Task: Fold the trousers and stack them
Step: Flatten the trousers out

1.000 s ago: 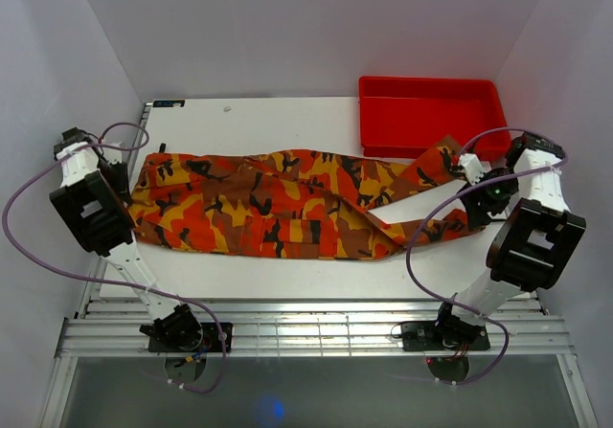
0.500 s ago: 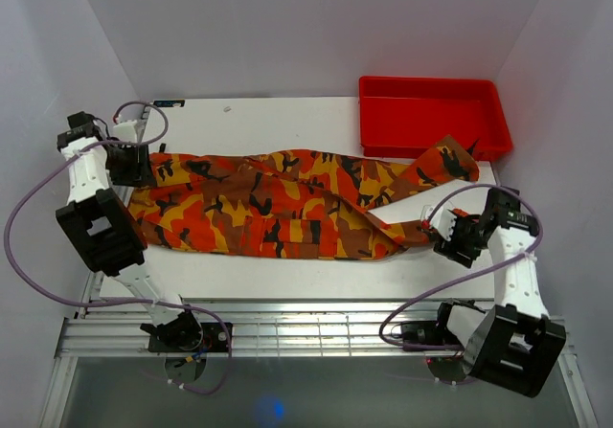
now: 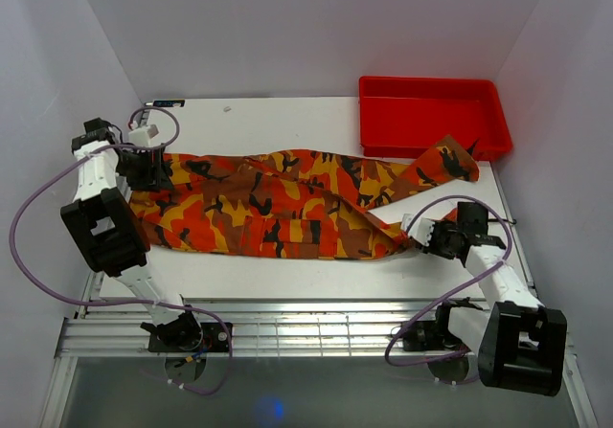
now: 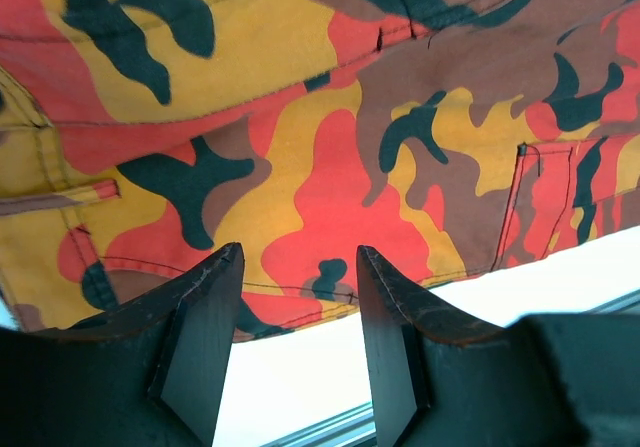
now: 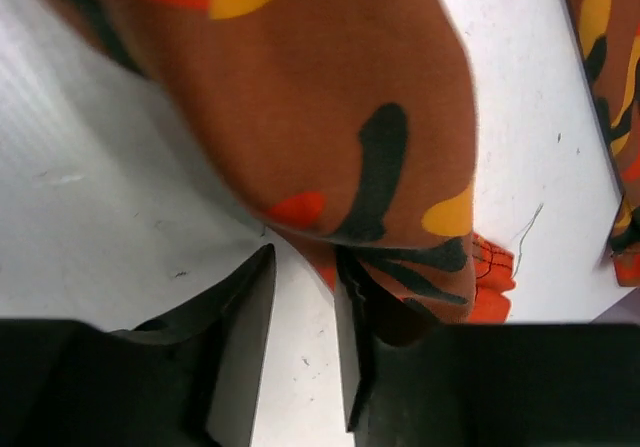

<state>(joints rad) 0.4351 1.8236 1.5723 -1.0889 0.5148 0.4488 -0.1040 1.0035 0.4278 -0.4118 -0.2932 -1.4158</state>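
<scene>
1. The top view is bright and even. Soft light falls from above, and the white table (image 3: 287,275) shows no hard glare.
2. Shadows are faint: a thin one hugs the near edge of the trousers (image 3: 278,208), and another lies inside the red tray (image 3: 431,112).
3. A small blue reflection (image 3: 271,409) glows on the glossy strip at the bottom edge.
4. The walls (image 3: 287,26) lean outward toward the corners, a mild wide-angle stretch.
5. In the left wrist view the trousers are sharp, while the fingers (image 4: 200,347) are near-black and slightly soft.
6. The right wrist view is dimmer. The trousers are blurred close to the lens and the fingers (image 5: 240,357) are featureless silhouettes. A grey shadow, possibly cast by the trousers, covers the table's left part.
</scene>
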